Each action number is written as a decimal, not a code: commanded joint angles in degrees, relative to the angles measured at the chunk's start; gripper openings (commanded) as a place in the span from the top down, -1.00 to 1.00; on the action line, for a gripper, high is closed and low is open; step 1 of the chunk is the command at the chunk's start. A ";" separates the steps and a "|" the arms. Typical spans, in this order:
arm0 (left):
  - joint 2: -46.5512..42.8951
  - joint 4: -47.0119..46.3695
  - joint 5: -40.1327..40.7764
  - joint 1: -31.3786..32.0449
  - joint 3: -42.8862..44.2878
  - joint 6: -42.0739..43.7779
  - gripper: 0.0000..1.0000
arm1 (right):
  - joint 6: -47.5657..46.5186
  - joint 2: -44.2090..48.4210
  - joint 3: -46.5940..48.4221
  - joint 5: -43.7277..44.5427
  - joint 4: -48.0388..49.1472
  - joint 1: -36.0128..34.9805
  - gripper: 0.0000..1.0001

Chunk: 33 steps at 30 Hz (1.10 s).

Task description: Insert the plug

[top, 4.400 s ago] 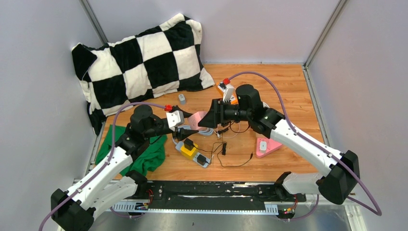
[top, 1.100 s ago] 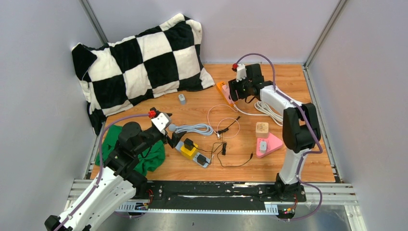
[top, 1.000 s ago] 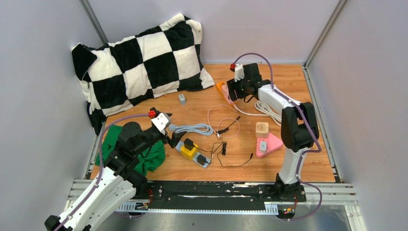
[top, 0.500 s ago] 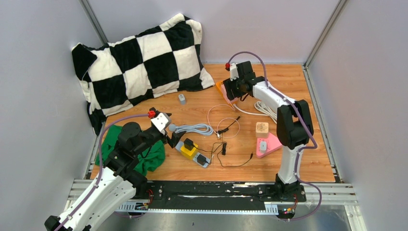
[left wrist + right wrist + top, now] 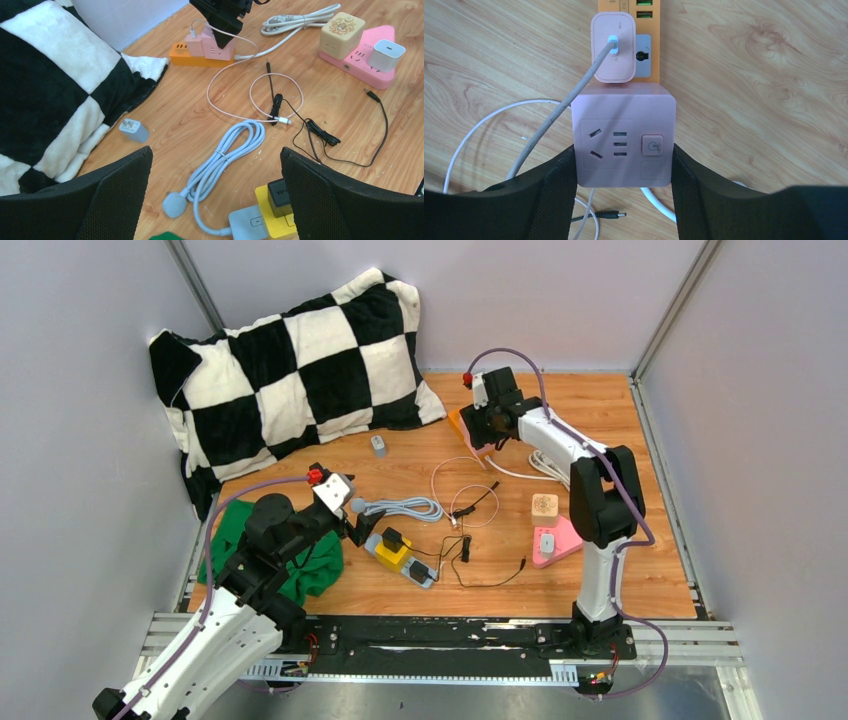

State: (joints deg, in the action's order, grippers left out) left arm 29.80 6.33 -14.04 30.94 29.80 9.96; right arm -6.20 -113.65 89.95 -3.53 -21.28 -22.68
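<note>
So the right gripper [image 5: 624, 162] has its two black pads clamped on the sides of the pink cube-shaped plastic socket adapter [image 5: 623, 135]. The cube sits at the end of the orange plastic power strip [image 5: 655, 30] near the back of the wooden table [image 5: 764, 100], touching a small pink wall charger [image 5: 612, 47] already plugged in there. Can't really tell if the cube's prongs are seated. The left gripper [image 5: 215, 155] is wide open, holding nothing, above a coiled pale blue cable [image 5: 225, 152].
</note>
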 commanded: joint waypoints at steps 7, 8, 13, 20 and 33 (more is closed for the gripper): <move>-0.60 1.31 1.65 0.26 1.58 0.59 -1.00 | 3.94 -4.28 -1.23 2.02 -10.54 -1.04 0.33; -0.51 1.32 1.66 0.26 1.51 0.51 -1.00 | 4.33 -3.22 -0.60 1.55 -10.54 -1.04 0.19; -0.15 1.32 1.99 0.26 1.57 0.33 -1.00 | 5.03 1.08 3.67 0.10 -10.54 -0.91 -0.21; 0.19 1.80 3.31 0.26 1.61 0.57 -1.00 | 5.84 5.11 5.28 -2.58 -10.71 0.62 -0.51; 6.33 2.06 11.79 0.22 4.34 -4.46 -1.00 | 5.84 7.98 2.09 -2.80 -9.05 1.49 0.27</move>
State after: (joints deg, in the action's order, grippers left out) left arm 33.58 7.97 -8.58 30.94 31.27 8.97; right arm -0.86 -105.91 92.92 -5.80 -30.04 -22.02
